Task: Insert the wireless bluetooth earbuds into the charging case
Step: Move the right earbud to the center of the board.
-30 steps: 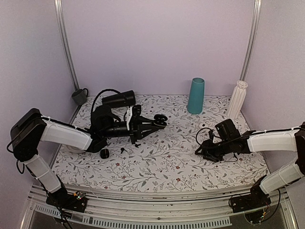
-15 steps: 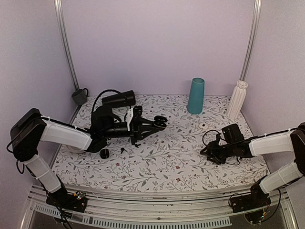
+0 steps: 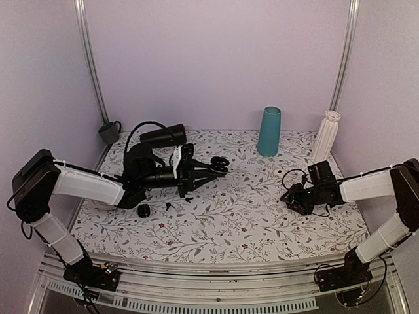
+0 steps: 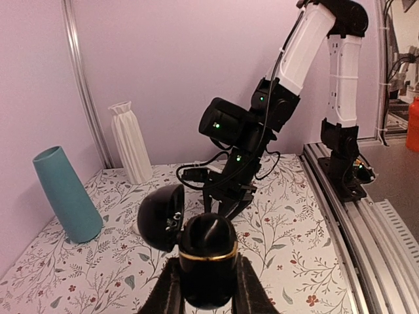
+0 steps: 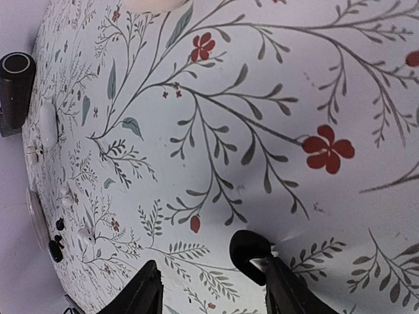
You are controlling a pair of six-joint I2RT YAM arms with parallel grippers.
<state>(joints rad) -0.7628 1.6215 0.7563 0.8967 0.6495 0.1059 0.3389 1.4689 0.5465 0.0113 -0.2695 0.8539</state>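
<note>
Arms: 2, left arm, right arm.
Grippers: 2, left gripper, right gripper.
Case: 1.
Earbud: 1 sure.
Teal cup: 1.
White vase: 1.
Mug: 1.
Loose black bits: 2, kind unclear.

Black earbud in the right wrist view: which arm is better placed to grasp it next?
Likely right. The right gripper has the black earbud between its open jaws; the left gripper is shut on the open charging case.

The left wrist view's bottom edge cuts off the fingers clamping the black case; overhead, dark bits at lower left are too small to name.
</note>
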